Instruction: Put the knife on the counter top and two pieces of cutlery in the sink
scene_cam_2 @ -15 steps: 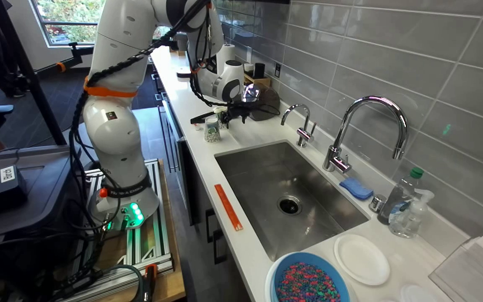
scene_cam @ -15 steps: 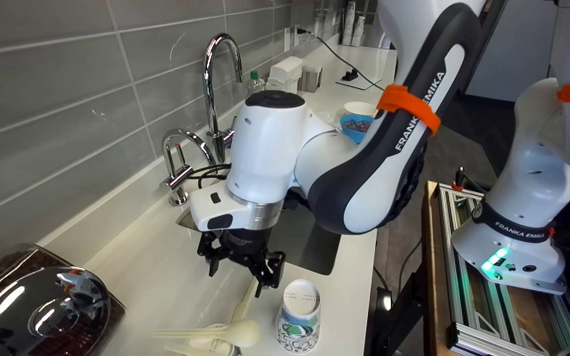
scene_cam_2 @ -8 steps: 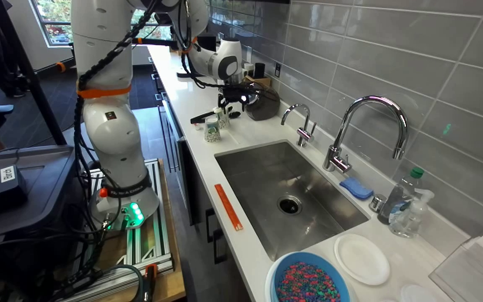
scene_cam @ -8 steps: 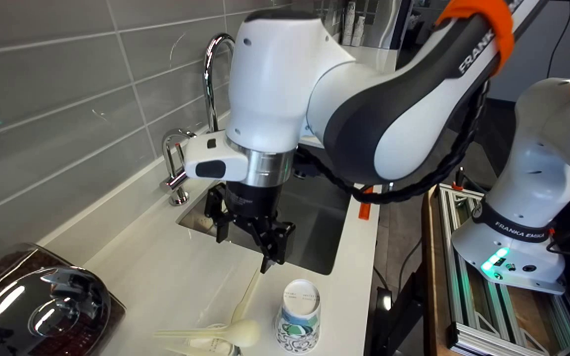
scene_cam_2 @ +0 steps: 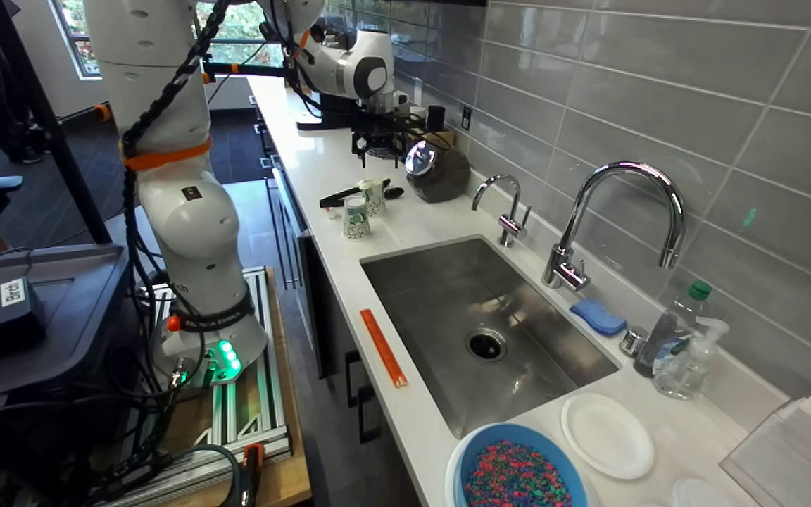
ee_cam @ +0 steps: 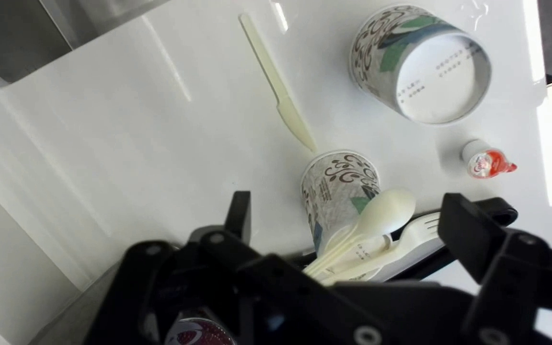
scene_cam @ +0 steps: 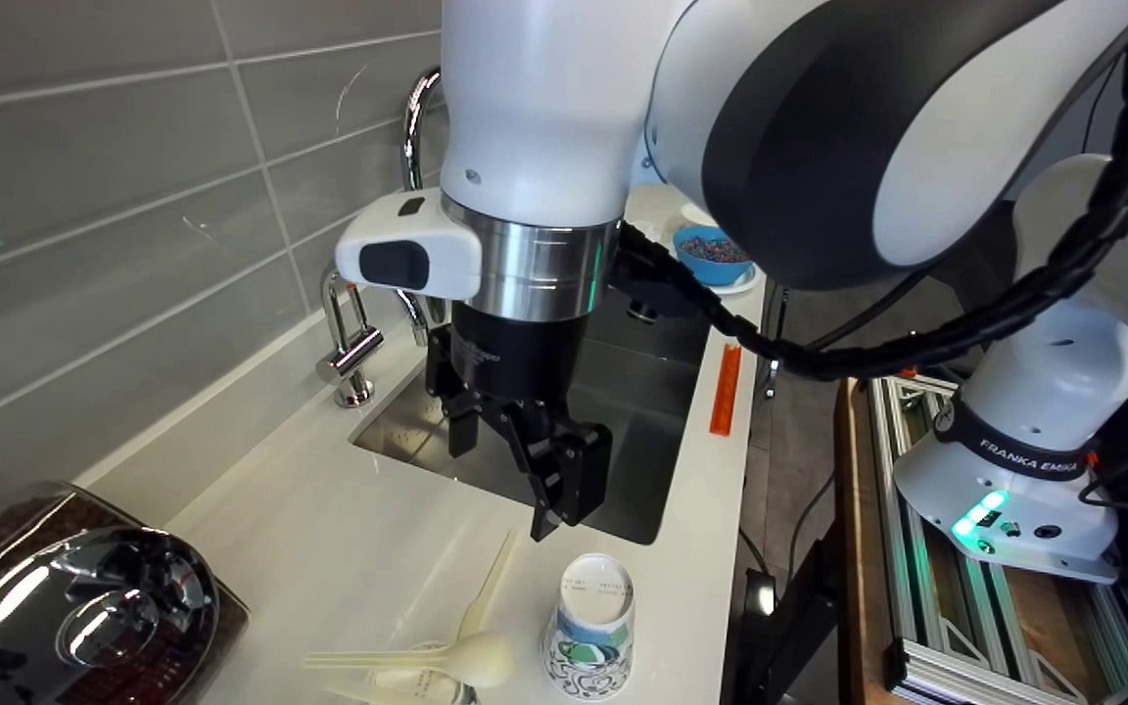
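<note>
A pale cream knife (ee_cam: 276, 81) lies on the white counter top (ee_cam: 161, 158), its tip close to the rim of an upturned paper cup (ee_cam: 326, 187). Across that cup's raised base rest a cream spoon (ee_cam: 386, 213) and a fork (ee_cam: 405, 242); their handle ends are hidden behind my gripper (ee_cam: 346, 213) in the wrist view. The jaws are wide apart with nothing between them, and they hang above the counter in both exterior views, as the gripper (scene_cam: 505, 485) shows. The steel sink (scene_cam_2: 434, 345) holds no cutlery that I can see.
Another upturned cup (ee_cam: 381, 52) and a small creamer (ee_cam: 487, 162) stand nearby. A lidded jar (scene_cam: 84, 627) sits by the wall. Two taps (scene_cam_2: 507, 225) rise behind the sink. An orange strip (scene_cam_2: 384, 348) lies along the front edge, and a blue bowl (scene_cam_2: 518, 472) stands beyond.
My gripper has risen from near the counter and drawn away from the tiled wall, its jaws staying apart. The knife, spoon, fork and cups have not moved.
</note>
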Robot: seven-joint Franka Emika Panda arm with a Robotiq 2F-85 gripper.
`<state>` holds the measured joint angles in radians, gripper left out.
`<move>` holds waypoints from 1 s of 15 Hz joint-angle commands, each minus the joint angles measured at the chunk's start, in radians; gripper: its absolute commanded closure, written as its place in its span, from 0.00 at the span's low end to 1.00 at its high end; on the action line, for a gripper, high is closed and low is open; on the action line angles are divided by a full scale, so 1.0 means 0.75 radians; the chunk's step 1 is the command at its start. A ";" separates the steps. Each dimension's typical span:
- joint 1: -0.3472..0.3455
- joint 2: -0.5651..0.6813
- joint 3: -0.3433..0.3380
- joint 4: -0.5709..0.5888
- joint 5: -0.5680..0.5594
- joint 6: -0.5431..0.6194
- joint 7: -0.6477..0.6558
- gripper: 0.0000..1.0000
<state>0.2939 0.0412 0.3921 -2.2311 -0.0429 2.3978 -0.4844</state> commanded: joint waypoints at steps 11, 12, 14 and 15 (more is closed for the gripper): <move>0.077 0.180 -0.055 0.206 -0.242 -0.156 0.667 0.00; 0.090 0.203 -0.057 0.241 -0.251 -0.172 0.702 0.00; 0.117 0.257 -0.057 0.306 -0.259 -0.183 0.759 0.00; 0.129 0.282 -0.057 0.333 -0.251 -0.173 0.780 0.00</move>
<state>0.3500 0.1780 0.3628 -2.0700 -0.2058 2.3029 0.0219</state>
